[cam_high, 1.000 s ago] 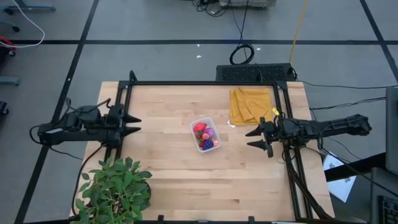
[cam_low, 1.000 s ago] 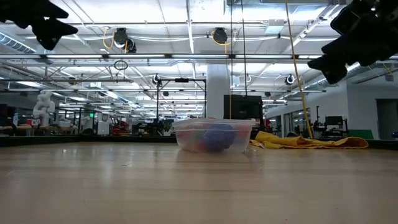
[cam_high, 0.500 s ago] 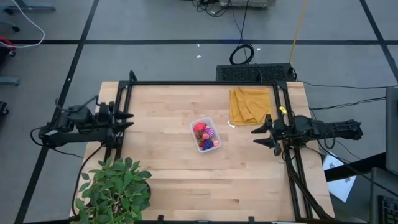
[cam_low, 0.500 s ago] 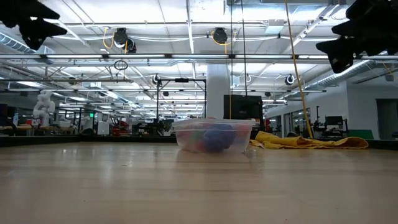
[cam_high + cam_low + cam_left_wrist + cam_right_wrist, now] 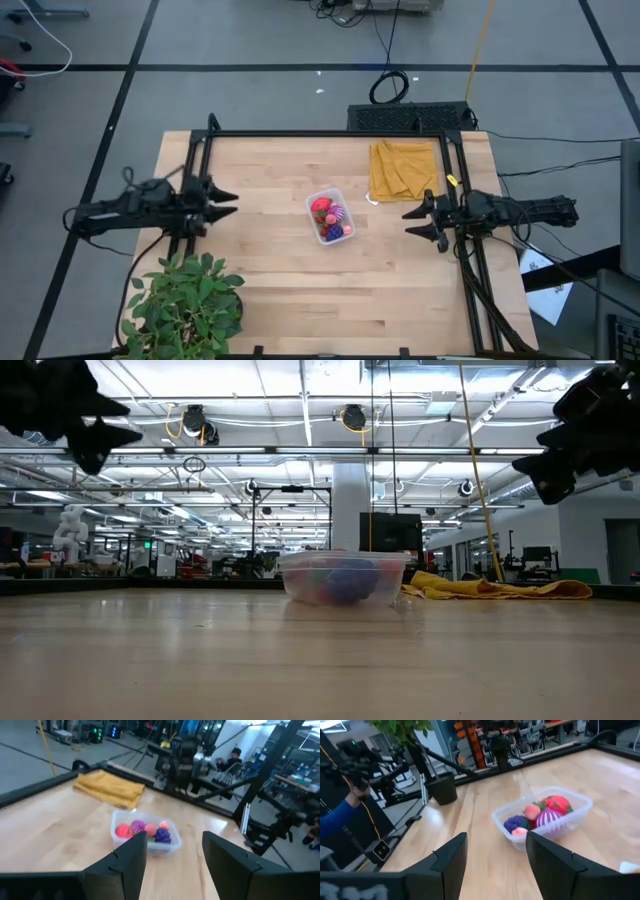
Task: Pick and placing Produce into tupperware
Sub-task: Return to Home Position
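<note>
The clear tupperware stands near the middle of the table, and the produce lies inside it: a red strawberry, a spiky magenta fruit and purple grapes, with small pink pieces. My left gripper hovers open above the table's left edge and points level at the tupperware. Above the right edge my right gripper faces the tupperware, also open. Neither has anything between its fingers. Both show high up in the low view, the left gripper and the right gripper.
A folded mustard-yellow cloth lies at the far right of the table. A green potted plant stands at the near left corner. A black frame rail runs around the table's edges. A person's blue sleeve shows beyond the table.
My left gripper drew back toward the table's left edge, then came forward again toward the tupperware and sank a little. My right gripper has pulled back slightly toward the table's right edge. Both stay open. The tupperware and the produce have not moved.
</note>
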Controlling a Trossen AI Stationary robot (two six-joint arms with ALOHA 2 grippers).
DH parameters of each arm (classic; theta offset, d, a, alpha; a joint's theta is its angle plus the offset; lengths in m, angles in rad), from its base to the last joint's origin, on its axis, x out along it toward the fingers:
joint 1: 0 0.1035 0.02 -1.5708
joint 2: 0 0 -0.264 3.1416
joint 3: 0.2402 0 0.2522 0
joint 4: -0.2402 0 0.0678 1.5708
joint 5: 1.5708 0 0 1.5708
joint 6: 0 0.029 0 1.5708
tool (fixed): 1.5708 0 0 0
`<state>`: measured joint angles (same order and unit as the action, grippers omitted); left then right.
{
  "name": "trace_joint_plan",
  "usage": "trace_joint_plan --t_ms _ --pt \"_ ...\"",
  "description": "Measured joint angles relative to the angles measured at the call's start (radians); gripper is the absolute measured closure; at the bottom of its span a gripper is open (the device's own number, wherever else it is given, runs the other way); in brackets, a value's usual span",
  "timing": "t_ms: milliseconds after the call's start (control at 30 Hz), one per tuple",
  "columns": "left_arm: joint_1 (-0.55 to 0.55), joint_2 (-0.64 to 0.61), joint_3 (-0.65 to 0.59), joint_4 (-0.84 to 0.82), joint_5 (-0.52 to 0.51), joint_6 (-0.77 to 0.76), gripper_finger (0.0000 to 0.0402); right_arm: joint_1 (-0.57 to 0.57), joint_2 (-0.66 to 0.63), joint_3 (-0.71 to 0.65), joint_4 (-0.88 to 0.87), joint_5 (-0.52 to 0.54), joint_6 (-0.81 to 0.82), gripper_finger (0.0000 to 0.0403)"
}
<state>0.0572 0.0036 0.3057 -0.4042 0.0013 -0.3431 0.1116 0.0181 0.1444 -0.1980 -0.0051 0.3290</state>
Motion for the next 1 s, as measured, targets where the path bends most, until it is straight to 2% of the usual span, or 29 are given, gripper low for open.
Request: trace_joint_plan --t_ms 167,367,633,900,1000 --pt "0.000 0.000 -0.126 0.101 -0.003 0.032 0.0206 0.000 -0.012 0.000 0.027 -0.002 -0.018 0.0211" --pt "0.002 0.001 -0.243 0.278 -0.012 0.158 0.0206 0.000 -0.016 0.000 0.025 -0.052 -0.050 0.0211" --pt "0.027 0.011 -0.249 0.296 -0.032 0.208 0.0206 0.000 -0.015 0.000 0.028 -0.050 -0.136 0.0211" --pt "0.044 0.010 -0.250 0.298 -0.032 0.233 0.0206 0.000 -0.015 -0.121 0.224 -0.047 -0.176 0.0211" --pt "0.048 0.011 -0.251 0.300 -0.032 0.234 0.0206 -0.006 -0.009 -0.124 0.232 -0.041 -0.173 0.0211"
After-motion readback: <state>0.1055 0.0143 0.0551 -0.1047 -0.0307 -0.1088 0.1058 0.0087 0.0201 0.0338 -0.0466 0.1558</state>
